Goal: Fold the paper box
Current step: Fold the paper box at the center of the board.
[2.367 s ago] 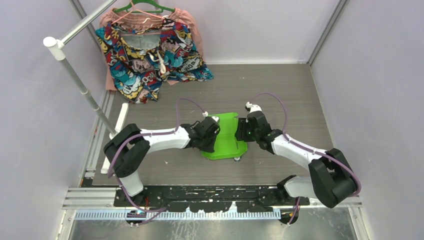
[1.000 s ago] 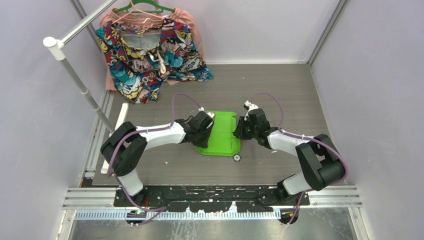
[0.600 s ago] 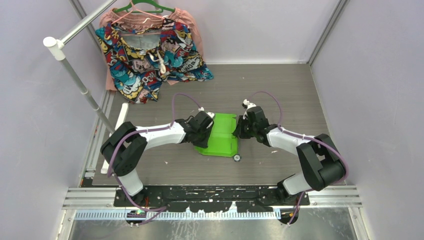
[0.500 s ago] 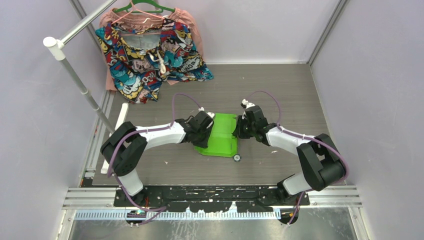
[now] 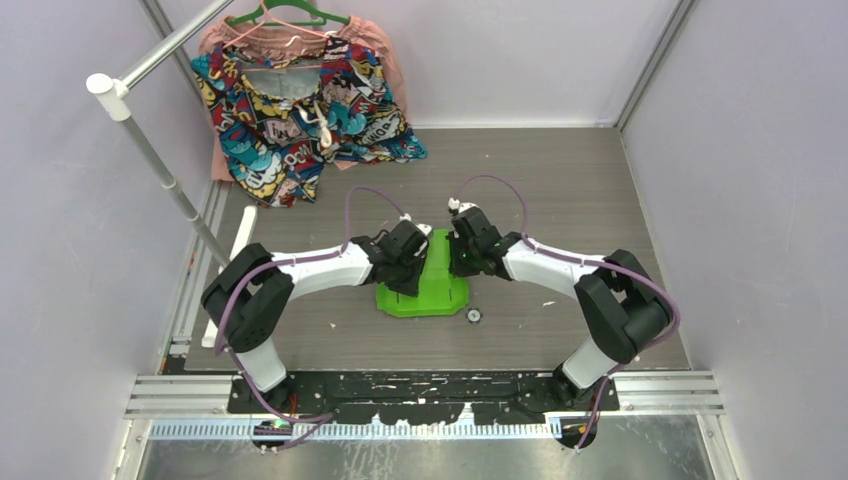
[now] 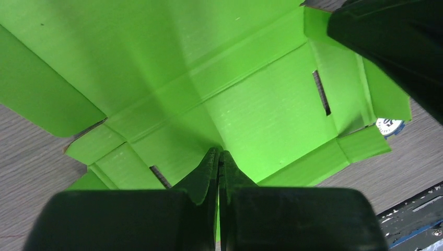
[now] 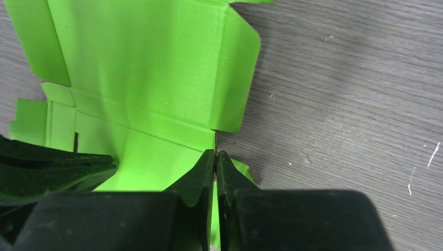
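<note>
Left gripper [image 6: 218,155] pressing on paper box [image 6: 245,110] inner panel; right gripper [image 7: 215,156] pinching right edge; box between both

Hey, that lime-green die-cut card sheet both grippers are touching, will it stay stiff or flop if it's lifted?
The lime-green die-cut card sheet likely bends at its scored creases, as some panels stand angled. Thin and slotted, it's probably light, sliding easily on the smooth grey table.

Some legible text; garment [image 5: 300,110] lettering includes "OOM"
</note>
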Available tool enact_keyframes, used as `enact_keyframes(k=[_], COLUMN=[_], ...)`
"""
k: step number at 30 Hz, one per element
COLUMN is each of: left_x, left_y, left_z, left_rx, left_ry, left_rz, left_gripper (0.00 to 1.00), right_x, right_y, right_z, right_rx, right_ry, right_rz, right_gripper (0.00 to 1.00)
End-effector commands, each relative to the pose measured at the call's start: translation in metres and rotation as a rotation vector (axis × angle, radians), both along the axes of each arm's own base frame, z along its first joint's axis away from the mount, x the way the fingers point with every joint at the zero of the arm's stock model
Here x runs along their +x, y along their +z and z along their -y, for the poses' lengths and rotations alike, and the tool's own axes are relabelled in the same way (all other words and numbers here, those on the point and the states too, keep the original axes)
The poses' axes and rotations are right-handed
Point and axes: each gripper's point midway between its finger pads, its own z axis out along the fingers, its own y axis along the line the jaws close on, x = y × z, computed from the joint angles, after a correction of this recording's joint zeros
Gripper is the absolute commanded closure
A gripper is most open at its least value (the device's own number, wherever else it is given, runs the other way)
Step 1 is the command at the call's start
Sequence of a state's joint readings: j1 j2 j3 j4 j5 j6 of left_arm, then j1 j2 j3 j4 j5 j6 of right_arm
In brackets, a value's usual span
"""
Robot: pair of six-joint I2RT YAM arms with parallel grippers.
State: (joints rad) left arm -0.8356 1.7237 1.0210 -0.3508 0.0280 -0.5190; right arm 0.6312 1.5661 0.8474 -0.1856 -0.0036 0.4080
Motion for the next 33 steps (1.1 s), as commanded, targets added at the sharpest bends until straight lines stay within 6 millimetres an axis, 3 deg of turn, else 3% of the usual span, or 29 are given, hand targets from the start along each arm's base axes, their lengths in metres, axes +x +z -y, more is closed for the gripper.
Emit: enact_keyframes(k=[1, 10, 18, 27, 30, 33], left_x=[0.009, 0.009, 0.010, 0.009, 0.012, 0.017], left_y=[0.019, 0.013, 0.005, -0.002, 0.002, 0.021], left_z=[0.014, 0.014, 0.013, 0.008, 0.002, -0.003], left_rx=[-0.061, -0.052, -0.057, -0.061, -0.055, -0.071], left_ry=[-0.005, 0.003, 0.029, 0.056, 0.076, 0.094], left_rz=[0.027, 0.022, 0.022, 0.035, 0.061, 0.110], left_gripper=[1.00, 1.00, 1.00, 1.00, 1.00, 1.00], right_x=[0.012, 0.017, 0.016, 0.013, 0.012, 0.011], right_y=[0.010, 0.016, 0.004, -0.010, -0.012, -0.011], right_z=[0.003, -0.002, -0.017, -0.037, -0.036, -0.032], right_rx=[-0.093, -0.203, -0.312, -0.317, -0.321, -0.331], right_ry=[-0.016, -0.005, -0.013, -0.026, -0.031, -0.036], right_rz=[0.041, 0.036, 0.011, -0.028, -0.029, -0.022], right_gripper=[0.90, 0.91, 0.93, 0.97, 0.97, 0.97])
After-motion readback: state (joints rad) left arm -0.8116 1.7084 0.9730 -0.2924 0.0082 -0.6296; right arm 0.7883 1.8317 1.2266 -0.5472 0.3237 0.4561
